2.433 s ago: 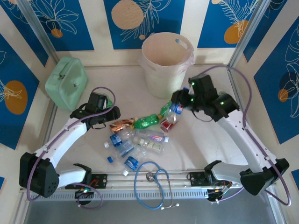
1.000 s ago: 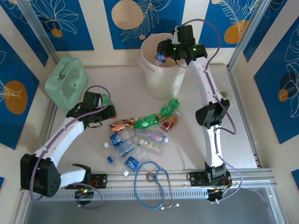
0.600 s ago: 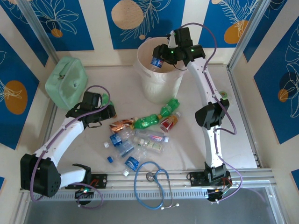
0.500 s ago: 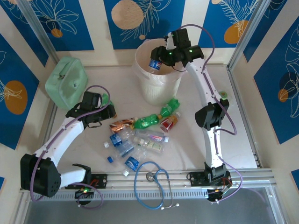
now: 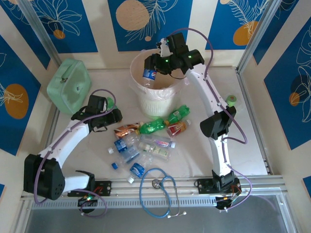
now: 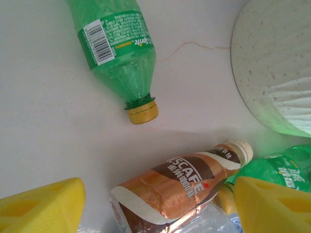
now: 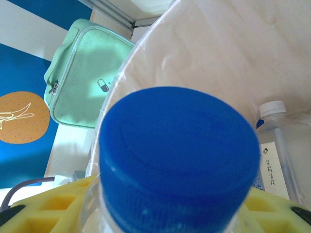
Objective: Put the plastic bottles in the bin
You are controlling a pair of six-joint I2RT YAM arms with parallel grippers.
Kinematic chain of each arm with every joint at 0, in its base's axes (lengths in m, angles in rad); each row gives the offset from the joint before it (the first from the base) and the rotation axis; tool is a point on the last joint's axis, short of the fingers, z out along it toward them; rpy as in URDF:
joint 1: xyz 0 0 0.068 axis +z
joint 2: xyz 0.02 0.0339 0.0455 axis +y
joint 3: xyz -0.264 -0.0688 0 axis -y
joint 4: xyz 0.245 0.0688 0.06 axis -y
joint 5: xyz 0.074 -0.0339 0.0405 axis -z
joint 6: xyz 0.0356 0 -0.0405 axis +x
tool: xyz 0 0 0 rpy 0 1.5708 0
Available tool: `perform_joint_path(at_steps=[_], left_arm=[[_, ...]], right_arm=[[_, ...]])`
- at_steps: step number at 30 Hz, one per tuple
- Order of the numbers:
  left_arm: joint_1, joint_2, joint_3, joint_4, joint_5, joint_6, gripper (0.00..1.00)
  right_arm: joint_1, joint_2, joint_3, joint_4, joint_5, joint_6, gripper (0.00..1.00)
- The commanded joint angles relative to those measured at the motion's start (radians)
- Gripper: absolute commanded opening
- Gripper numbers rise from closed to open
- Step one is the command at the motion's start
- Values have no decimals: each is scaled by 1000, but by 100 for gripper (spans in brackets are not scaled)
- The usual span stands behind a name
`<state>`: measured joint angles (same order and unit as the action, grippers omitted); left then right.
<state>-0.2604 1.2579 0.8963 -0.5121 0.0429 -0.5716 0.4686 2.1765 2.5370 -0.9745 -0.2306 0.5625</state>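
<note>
Blue ribbed-capped clear bottle (image 7: 180, 160) over crinkly, translucent-lined bin (image 7: 228, 53)

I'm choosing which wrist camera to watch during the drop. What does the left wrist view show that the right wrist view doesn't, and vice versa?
Left wrist view: the left gripper open above a brown coffee bottle, and a green yellow-capped bottle lying on the table. Right wrist view: the right gripper shut on a blue-capped bottle, a clear white-capped bottle already inside the liner, and the mint-green case. Both take in the bin: its outer wall from the left, its lined inside from the right.
</note>
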Motion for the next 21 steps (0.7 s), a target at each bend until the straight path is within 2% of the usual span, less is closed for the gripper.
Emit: perform_joint_path(at_steps=[1,6,10,13,15,19,21], left_arm=[[21,18,7,7,-32,-25,84],[41,83,26,68,-64,-53,86],[51,161,90,82,-45,-69,84],[54,186,122,88,-49,-79,86],[56,196,139,86,-61,-77,88],[72,210,153,95,-76,-70,96],[82,221,157,97,-87,-70,99]], right_arm=[[14,-49,-11,-33,-46,15,35],[36,-56,30,-58,-6,13,35],[61,-62,111,-116,207,-14,36],[41,-70,111,-122,285,-6,37],[25,-67,109,-127,305,0,42],[15,-63,104,-126,304,-9,68],[20,-71,103,-122,312,-19,76]])
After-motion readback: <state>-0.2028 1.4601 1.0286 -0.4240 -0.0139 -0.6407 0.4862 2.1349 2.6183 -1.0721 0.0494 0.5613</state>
